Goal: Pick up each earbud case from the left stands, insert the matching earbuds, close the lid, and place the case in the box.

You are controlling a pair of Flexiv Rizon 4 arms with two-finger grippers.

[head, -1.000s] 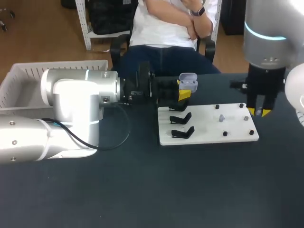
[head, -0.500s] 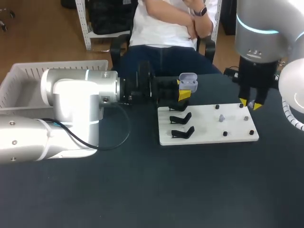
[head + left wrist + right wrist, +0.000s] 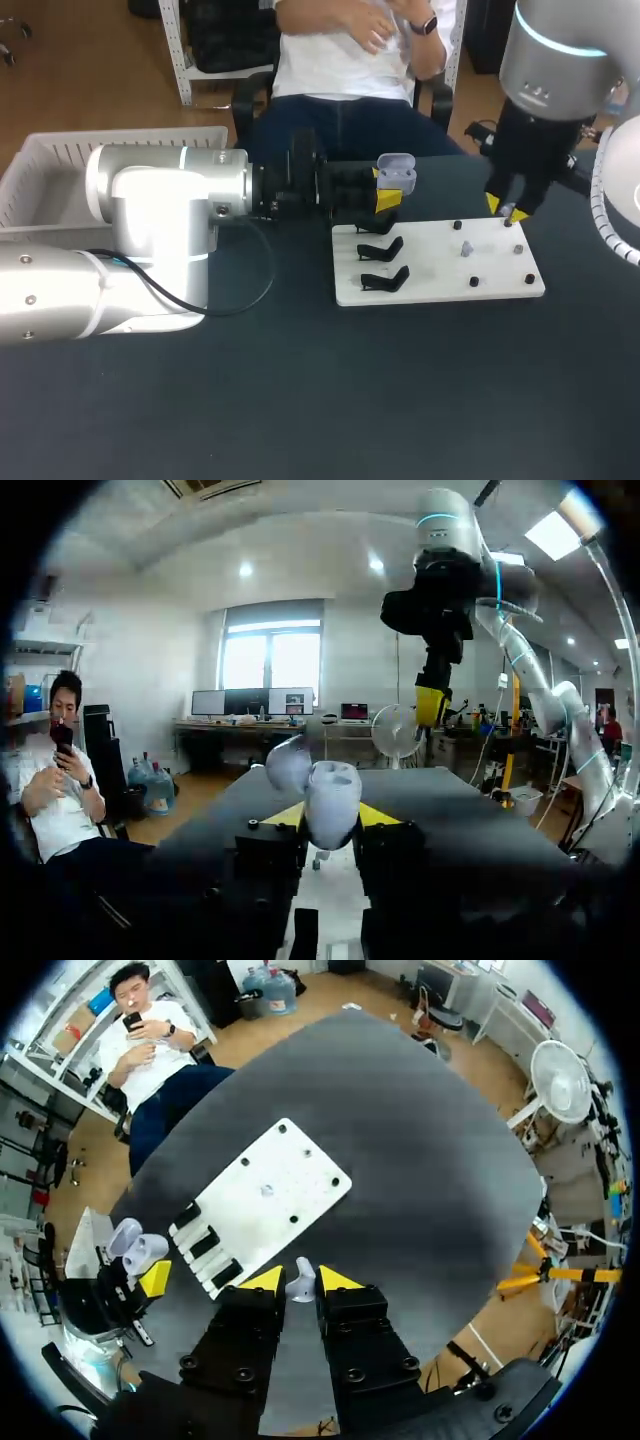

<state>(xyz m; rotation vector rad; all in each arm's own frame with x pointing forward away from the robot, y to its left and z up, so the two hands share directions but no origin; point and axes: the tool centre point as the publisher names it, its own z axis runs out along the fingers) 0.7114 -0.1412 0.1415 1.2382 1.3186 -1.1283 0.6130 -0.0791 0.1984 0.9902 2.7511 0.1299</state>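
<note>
Earbud case (image 3: 398,176): it was up off the board, pinched from both sides in the left gripper (image 3: 330,820). Its lid was thrown open and tipped back, its mouth faced up, and it hung just past the board's far left corner, beyond the black stands (image 3: 381,252).
Left gripper: it was clamped on the case body, with the arm reaching in level from the left edge of the tabletop (image 3: 300,400).
Right gripper (image 3: 293,1280): its fingers were drawn narrow and nipped a small pale earbud (image 3: 300,1282) between the yellow tips. In the head view it hung over the board's far right corner, pointing down.
Line to watch: the case lay off to the right gripper's left, well apart from it, along the far edge of the white board (image 3: 440,285).
Axes: the earbud poked out ahead of the down-pointing fingers and the case mouth looked up. By my reading the two roughly agreed, so the job called for a sideways carry and then a careful drop.
Which arm: only the right arm had the bud. The left looked set to act as the holder.
Second earbud (image 3: 467,247): it lay on the board's middle, among the pegs.
Box (image 3: 40,165): the white basket was at the tabletop's far left corner, well apart from the case.
</note>
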